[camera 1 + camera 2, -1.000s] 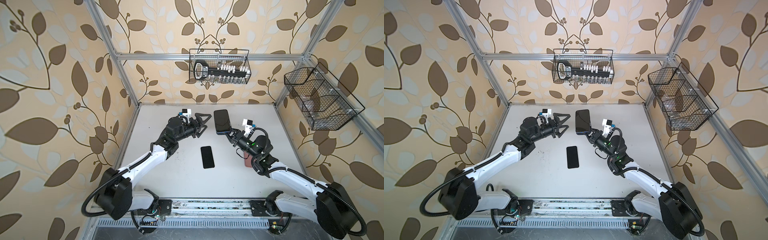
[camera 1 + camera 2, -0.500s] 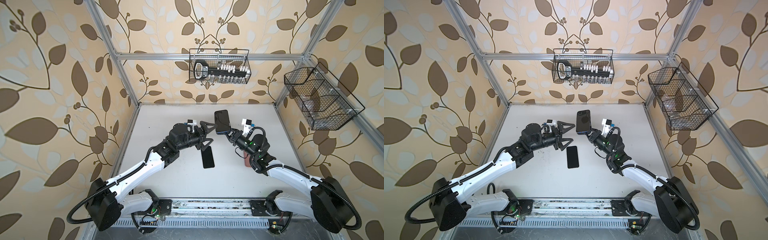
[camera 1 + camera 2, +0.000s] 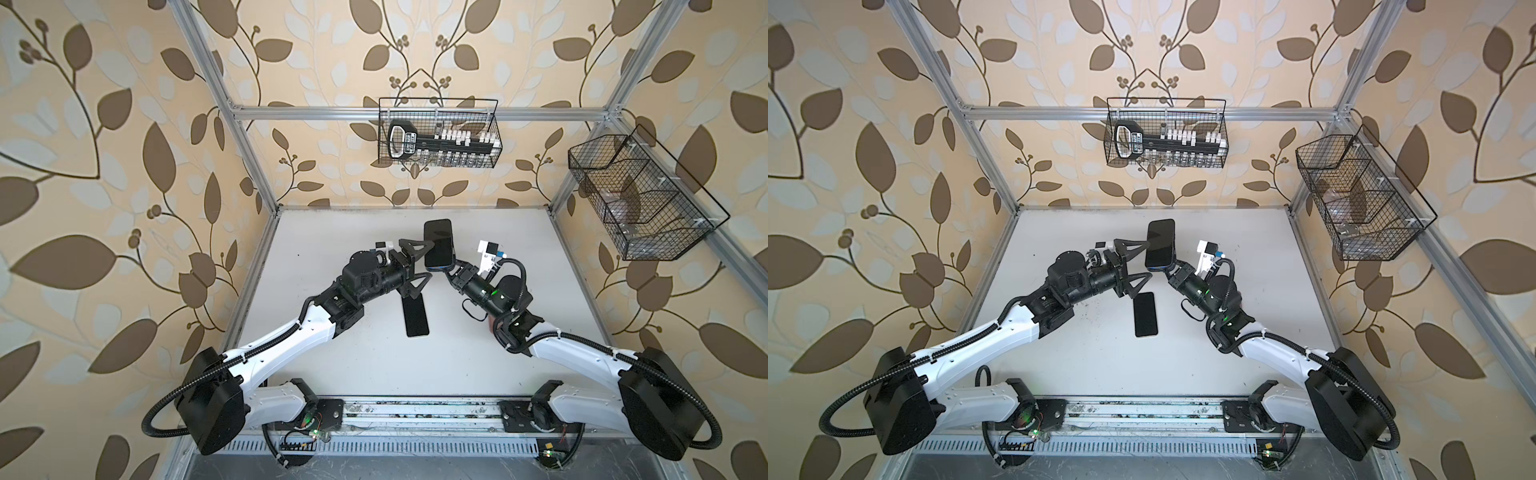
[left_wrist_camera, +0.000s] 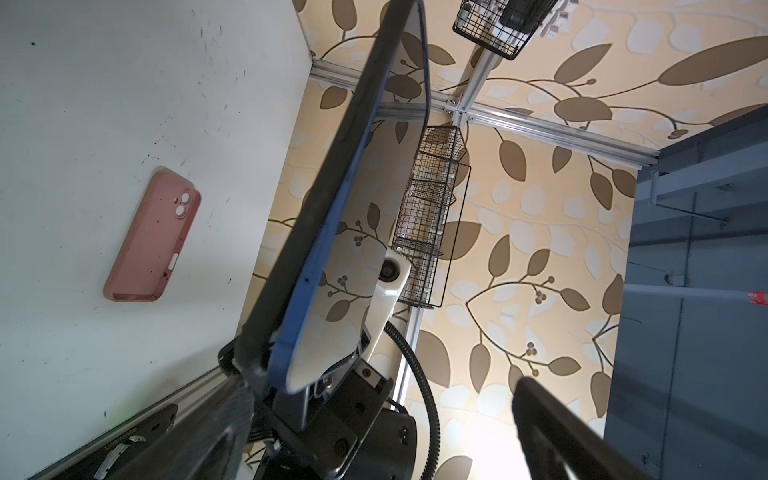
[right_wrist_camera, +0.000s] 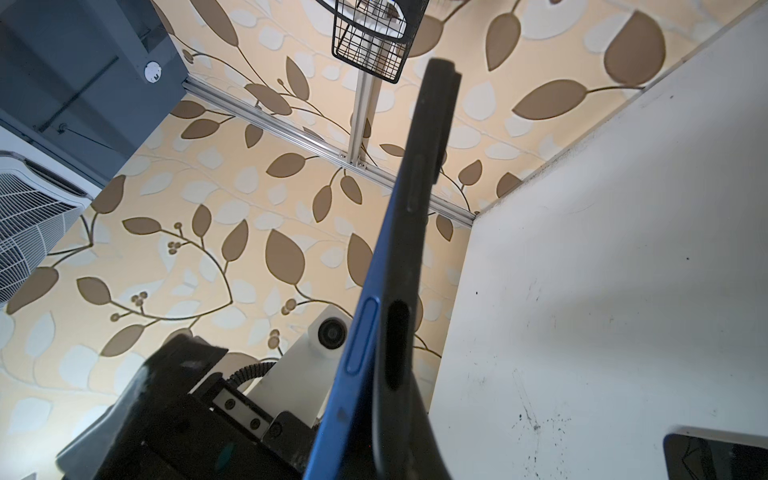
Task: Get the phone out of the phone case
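A blue phone point(image 3: 438, 245) in a dark phone case point(image 4: 332, 158) stands upright above the table's middle in both top views, phone point(image 3: 1160, 243). My right gripper point(image 3: 446, 272) is shut on its lower end, gripper point(image 5: 361, 453). Seen edge-on in the right wrist view, the blue phone point(image 5: 365, 332) lies beside the black case point(image 5: 415, 208). My left gripper point(image 3: 428, 259) is open, one finger to each side of the phone's left edge, gripper point(image 3: 1148, 259). In the left wrist view its fingers point(image 4: 552, 428) stand wide apart, not touching the phone point(image 4: 309, 282).
A second black phone point(image 3: 415, 318) lies flat on the white table point(image 3: 332, 232) below the left gripper. An empty pink case point(image 4: 151, 237) lies on the table near the right arm. Wire baskets hang on the back wall point(image 3: 438, 137) and right wall point(image 3: 640, 199).
The left arm has swung right and its open gripper has come up to the held phone's left edge. The right gripper kept hold of the phone, shifting slightly.
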Controlling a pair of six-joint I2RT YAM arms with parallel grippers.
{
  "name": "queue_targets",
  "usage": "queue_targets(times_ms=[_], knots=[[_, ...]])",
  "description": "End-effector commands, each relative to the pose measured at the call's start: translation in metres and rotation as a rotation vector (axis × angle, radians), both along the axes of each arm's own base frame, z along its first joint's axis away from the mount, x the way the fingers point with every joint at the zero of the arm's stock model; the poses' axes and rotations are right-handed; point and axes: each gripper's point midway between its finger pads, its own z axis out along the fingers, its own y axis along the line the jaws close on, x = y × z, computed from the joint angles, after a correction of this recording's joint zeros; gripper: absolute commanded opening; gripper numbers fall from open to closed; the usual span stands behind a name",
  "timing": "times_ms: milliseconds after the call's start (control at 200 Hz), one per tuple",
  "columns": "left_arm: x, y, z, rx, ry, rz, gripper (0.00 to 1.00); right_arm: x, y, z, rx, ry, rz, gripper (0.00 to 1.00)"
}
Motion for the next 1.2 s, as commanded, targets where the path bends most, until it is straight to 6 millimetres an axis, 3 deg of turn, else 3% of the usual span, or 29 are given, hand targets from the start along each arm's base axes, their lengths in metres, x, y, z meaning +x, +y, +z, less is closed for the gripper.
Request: queue_targets(times_ms=[0, 840, 1005, 1195], knots=[[0.004, 0.004, 0.023, -0.081, -0.044, 0.036, 0.99, -0.003, -0.004, 0.024, 0.057, -0.097, -0.035, 0.0], [0.01, 0.001, 0.017, -0.085, -0.053, 0.046, 0.97, -0.015, 0.01, 0.018, 0.065, -0.101, -0.017, 0.0], [0.013, 0.001, 0.01, -0.025, -0.063, 0.058, 0.91, -0.018, 0.011, 0.017, 0.067, -0.103, -0.018, 0.0], [0.018, 0.004, 0.0, 0.046, -0.076, 0.084, 0.65, -0.023, 0.013, 0.02, 0.077, -0.112, -0.014, 0.0]])
